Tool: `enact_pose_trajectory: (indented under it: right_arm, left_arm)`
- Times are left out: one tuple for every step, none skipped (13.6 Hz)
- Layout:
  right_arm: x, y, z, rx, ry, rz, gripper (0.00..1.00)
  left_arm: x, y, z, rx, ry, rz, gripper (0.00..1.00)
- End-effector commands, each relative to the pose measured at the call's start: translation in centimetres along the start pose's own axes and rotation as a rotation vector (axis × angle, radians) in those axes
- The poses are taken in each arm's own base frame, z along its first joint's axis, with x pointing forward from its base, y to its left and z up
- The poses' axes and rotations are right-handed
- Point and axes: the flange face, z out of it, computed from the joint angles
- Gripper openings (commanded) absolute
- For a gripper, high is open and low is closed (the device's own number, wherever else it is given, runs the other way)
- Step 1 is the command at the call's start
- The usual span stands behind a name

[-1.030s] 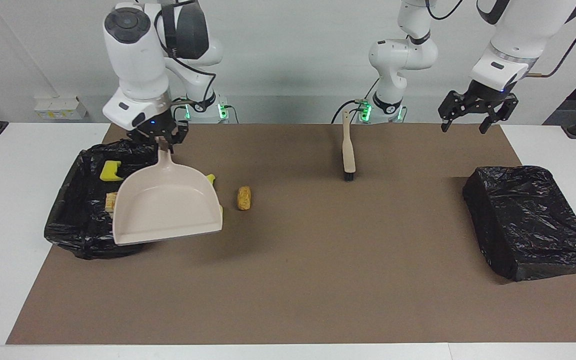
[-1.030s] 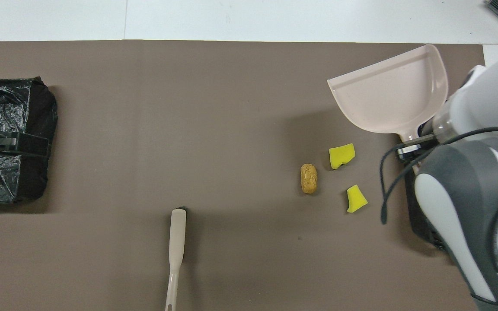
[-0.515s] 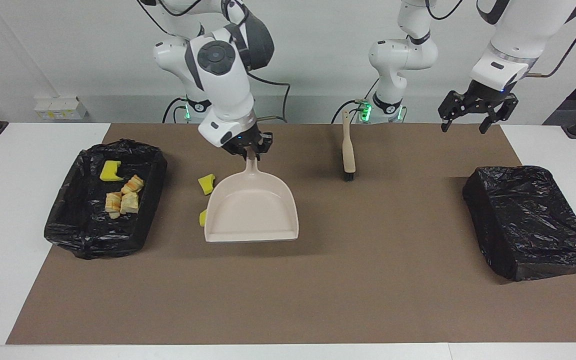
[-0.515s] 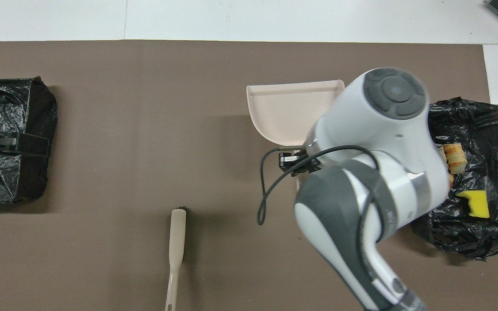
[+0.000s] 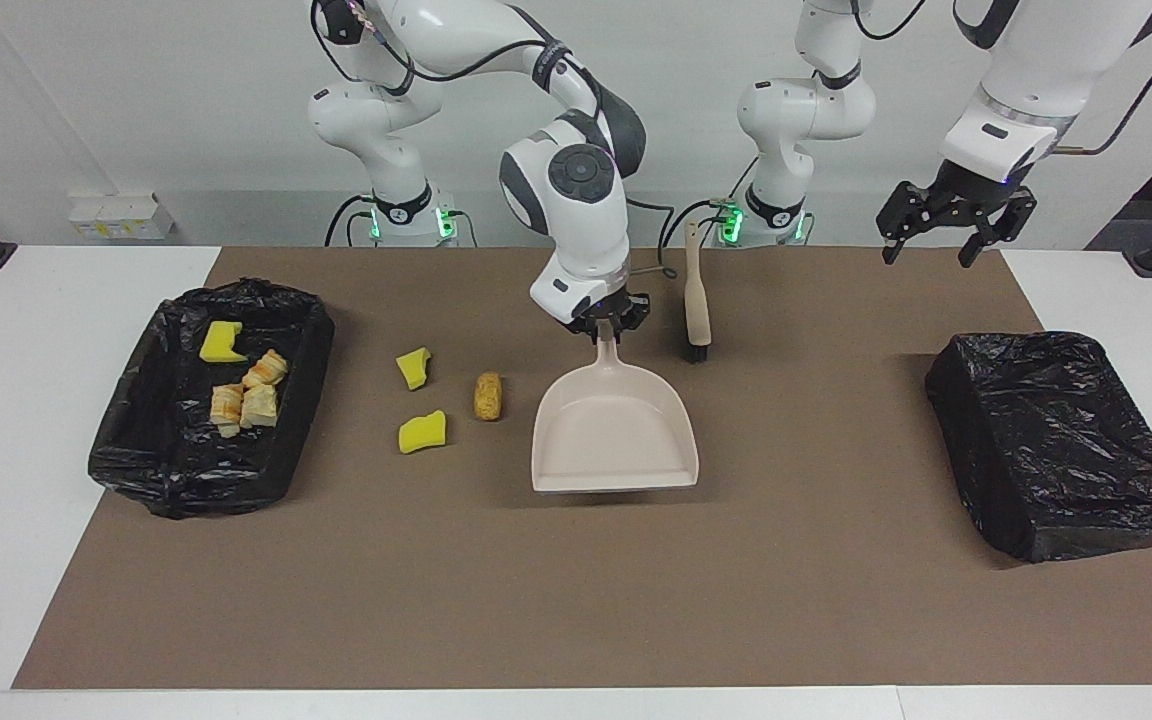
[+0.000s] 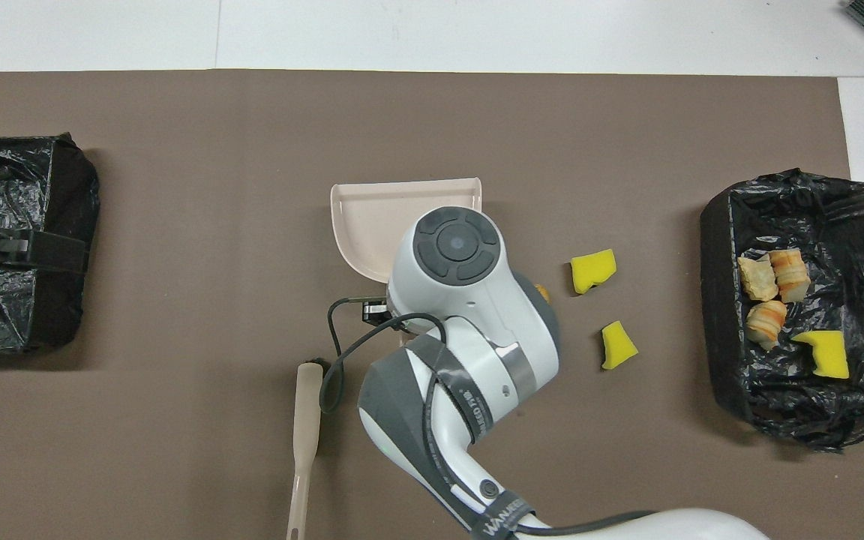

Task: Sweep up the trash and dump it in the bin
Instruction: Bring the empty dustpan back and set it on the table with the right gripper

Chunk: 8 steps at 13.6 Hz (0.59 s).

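I am now carrying the beige dustpan (image 5: 614, 430) toward the middle of the brown mat (image 5: 576, 600) with the right gripper (image 5: 604, 322), jaws clamped on the pan's handle. Half a second ago it was hanging just beside the two yellow sponge chunks; a second ago it was held high beside the open bin (image 5: 136, 440) at the right arm's end of the tabletop. Moving it off is uncovering the brown nugget (image 5: 487, 396), lying between the pan and the sponge chunks (image 5: 414, 367) (image 5: 423, 432), all three on the mat outside the bin. Inside the bin are sitting a yellow sponge piece (image 5: 221, 343) and three tan bread-like lumps (image 5: 246, 395). The pan's scoop is showing empty.

On the right arm's dark wrist band in the overhead view I am reading "WANROTEK" or something close; the letters are hard to make out.

The left gripper (image 5: 946, 240) is waiting, unmoved, jaws spread wide and holding nothing, above the mat's edge at its own end, with the closed black bag-wrapped box (image 5: 1061, 440) on the mat below it. The brush (image 5: 696, 300) is lying untouched on the mat near the robots, just beside the dustpan's handle.
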Motion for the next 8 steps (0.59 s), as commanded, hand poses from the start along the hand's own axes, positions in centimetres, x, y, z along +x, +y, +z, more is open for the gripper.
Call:
enact_pose_trajectory:
  right_arm:
    - [0.8, -1.2, 2.0, 0.035, 0.017, 0.017, 0.0]
    - [0.9, -1.1, 2.4, 0.033, 0.015, 0.008, 0.0]
    - [0.8, -1.3, 2.9, 0.032, 0.01, 0.006, 0.0]
    - [1.0, -1.3, 3.7, 0.029, 0.006, 0.007, 0.0]
    - [1.2, -1.3, 3.8, 0.033, 0.011, 0.008, 0.0]
    - [1.1, -1.4, 3.9, 0.042, 0.006, 0.012, 0.0]
    - [1.2, -1.3, 4.0, 0.06, -0.003, 0.025, 0.0]
    - [1.1, -1.4, 4.2, 0.069, -0.01, 0.032, 0.0]
  left_arm:
    - [-0.2, -0.3, -0.2, 0.013, -0.013, 0.002, 1.0]
    - [-0.2, -0.3, -0.2, 0.013, -0.013, 0.002, 1.0]
    - [-0.2, -0.3, -0.3, 0.013, -0.011, 0.002, 1.0]
    - [-0.2, -0.3, -0.2, 0.013, -0.013, 0.002, 1.0]
    - [-0.2, -0.3, -0.3, 0.013, -0.011, 0.002, 1.0]
    - [-0.2, -0.3, -0.2, 0.013, -0.013, 0.002, 1.0]
    - [-0.2, -0.3, -0.2, 0.013, -0.013, 0.002, 1.0]
    - [-0.2, -0.3, -0.2, 0.013, -0.013, 0.002, 1.0]
